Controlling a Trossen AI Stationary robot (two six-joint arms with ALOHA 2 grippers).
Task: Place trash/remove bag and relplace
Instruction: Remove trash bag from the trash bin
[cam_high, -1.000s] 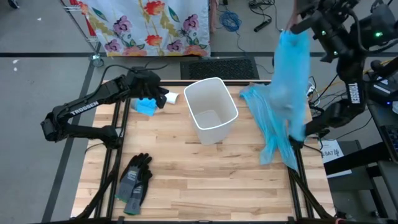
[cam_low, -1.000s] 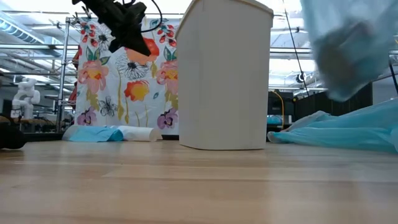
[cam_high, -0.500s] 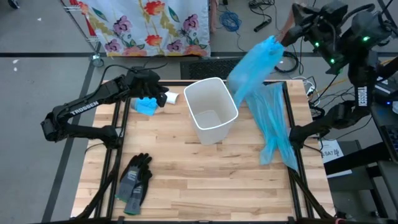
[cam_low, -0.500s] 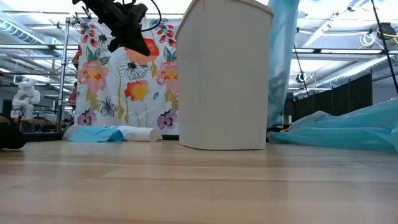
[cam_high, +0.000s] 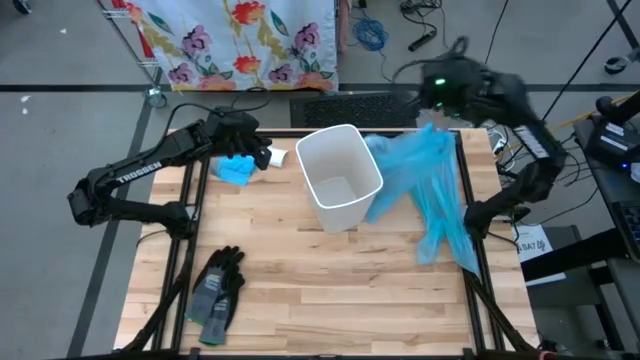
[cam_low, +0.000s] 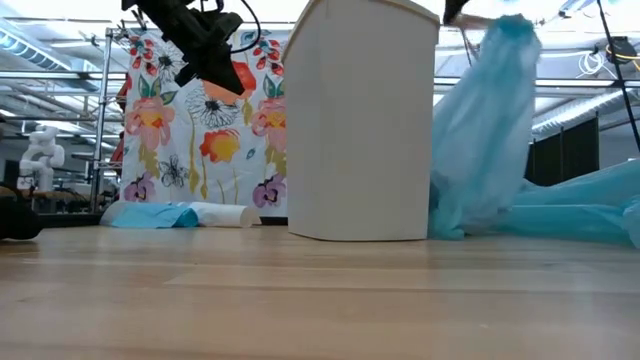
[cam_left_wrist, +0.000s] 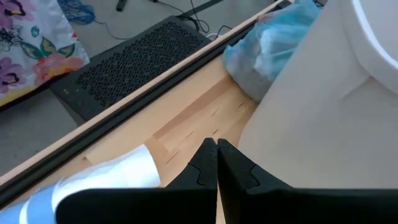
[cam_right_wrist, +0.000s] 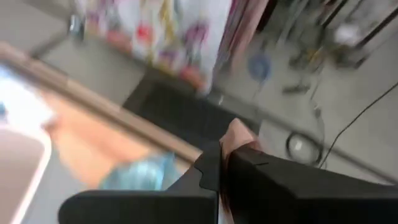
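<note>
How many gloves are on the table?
2. Both dark grey gloves lie side by side, touching, near the front left corner of the table: one glove nearer the bin, the other glove just left of it. None elsewhere; the bin could hide something.

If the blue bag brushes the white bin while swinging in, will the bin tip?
Probably not. The white bin stands upright, looks empty and light. The blue bag, hanging limp from the right gripper, likely drapes rather than shoves.

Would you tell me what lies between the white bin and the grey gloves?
Only bare wooden table separates the white bin from the grey gloves, as the high view shows.
</note>
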